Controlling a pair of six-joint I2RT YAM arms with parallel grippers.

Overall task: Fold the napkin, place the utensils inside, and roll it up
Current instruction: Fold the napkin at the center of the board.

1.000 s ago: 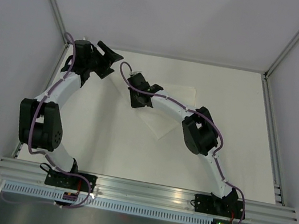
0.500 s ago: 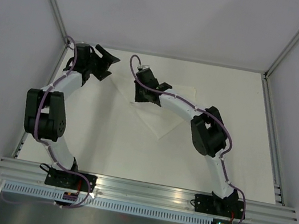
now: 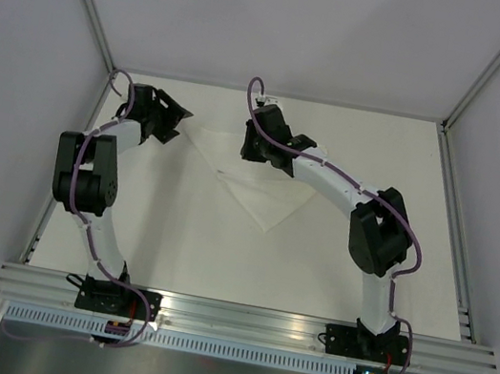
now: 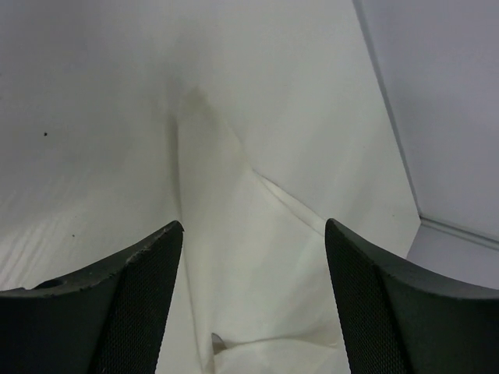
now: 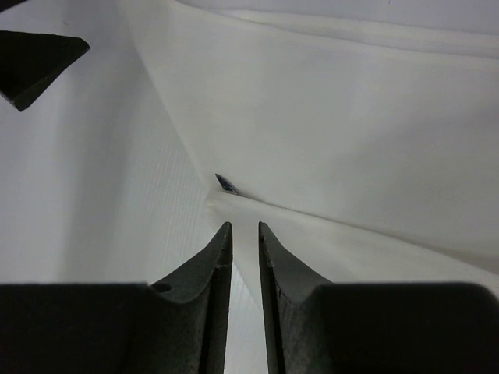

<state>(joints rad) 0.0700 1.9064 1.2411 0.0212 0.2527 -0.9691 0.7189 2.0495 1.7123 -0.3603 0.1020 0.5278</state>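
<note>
Both jaws of left gripper [image 4: 253, 224] hanging wide apart above napkin [image 3: 266, 204] corner, right gripper [image 5: 243, 227] nearly shut and empty above napkin

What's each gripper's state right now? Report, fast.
Left gripper: open, holding nothing, over the napkin.
Right gripper: closed, holding nothing, above the napkin.

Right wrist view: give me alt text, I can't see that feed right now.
The right pincer is nearly shut, holding nothing, above the thin white cloth napkin spread ahead. A small dark teal utensil tip pokes from under a fold just ahead, and the left pincer's black fingertip shows top left.
</note>
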